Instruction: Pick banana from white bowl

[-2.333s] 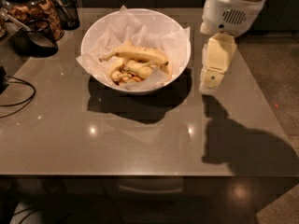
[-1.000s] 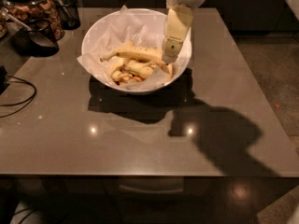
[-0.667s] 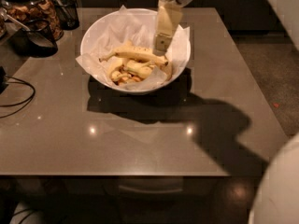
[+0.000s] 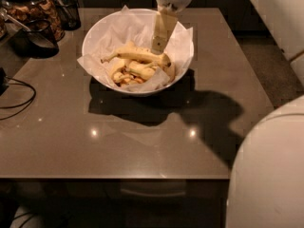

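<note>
Gripper [image 4: 158, 47] hanging over the white bowl [image 4: 90, 32], tip just above the banana [image 4: 137, 54].
The gripper is pointing down inside the bowl's far half; spread or closed, I cannot tell. One whole banana is lying just below and slightly left of it, long axis running left to right, thin end left. Several shorter pieces are crowding underneath; one bowl, one arm.

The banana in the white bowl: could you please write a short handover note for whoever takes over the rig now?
Hand: hangs over the large round white paper-lined bowl, close above the long curved yellow speckled banana, which is not yet gripped.
Banana: lies in the bowl on top of shorter pale banana pieces.
Done: the hand is positioned over the bowl.
Left: lower, grip the banana, lift it out.
</note>
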### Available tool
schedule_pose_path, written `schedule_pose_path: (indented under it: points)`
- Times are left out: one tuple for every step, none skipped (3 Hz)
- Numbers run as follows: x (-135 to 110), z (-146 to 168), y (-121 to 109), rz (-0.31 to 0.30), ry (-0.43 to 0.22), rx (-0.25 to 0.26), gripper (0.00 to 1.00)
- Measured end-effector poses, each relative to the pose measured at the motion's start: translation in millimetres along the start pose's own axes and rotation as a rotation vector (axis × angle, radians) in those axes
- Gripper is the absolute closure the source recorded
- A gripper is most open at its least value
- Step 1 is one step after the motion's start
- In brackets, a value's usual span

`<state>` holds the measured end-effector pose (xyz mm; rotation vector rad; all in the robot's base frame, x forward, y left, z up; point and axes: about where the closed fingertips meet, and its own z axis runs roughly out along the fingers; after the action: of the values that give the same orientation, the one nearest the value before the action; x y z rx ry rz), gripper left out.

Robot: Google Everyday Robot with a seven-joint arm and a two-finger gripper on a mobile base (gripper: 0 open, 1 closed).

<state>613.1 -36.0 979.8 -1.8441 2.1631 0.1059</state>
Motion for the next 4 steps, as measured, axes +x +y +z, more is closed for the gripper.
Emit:
schedule_pose_path:
  points:
    - [0, 13, -5, 0.016, 0.012, -0.019, 0.28]
    - [-3, 27, -6, 0.023, 0.026, -0.041, 0.35]
    - [-6, 37, -6, 0.023, 0.041, -0.058, 0.36]
    - [-7, 43, -6, 0.024, 0.050, -0.069, 0.36]
